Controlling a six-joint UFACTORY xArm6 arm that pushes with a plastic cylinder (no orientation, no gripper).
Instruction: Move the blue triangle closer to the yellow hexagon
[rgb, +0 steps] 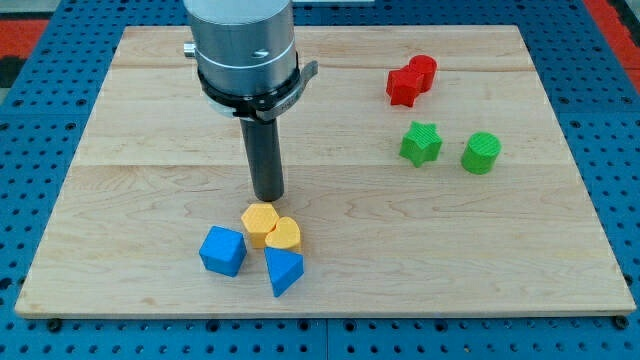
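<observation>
1. Camera view, the tool: there are no jaws on this arm, so nothing opens, shuts or is held. It ends in a dark rod, and my tip (268, 197) rests on the wooden board (150, 150) just above the yellow hexagon (259, 222), close to it; whether it touches, I cannot tell.

2. Camera view, the task's things: the blue triangle (284, 270) lies near the board's bottom edge, left of its middle. It sits just below a second yellow block (284, 235), rounded in shape, which presses against the hexagon's right side. A blue cube (222, 250) sits just left of the triangle.

3. Risk, as I judge it: the tip stands on the far side of the hexagon from the triangle. A push toward the bottom edge would shove the hexagon into the rounded yellow block and scatter the cluster, possibly driving the triangle off the board's bottom edge.

4. Second risk: circling round to reach the triangle could clip the blue cube.

5. The two red blocks (411, 80), green star (420, 143) and green cylinder (481, 152) near the top right corner are well apart, out of harm.
</observation>
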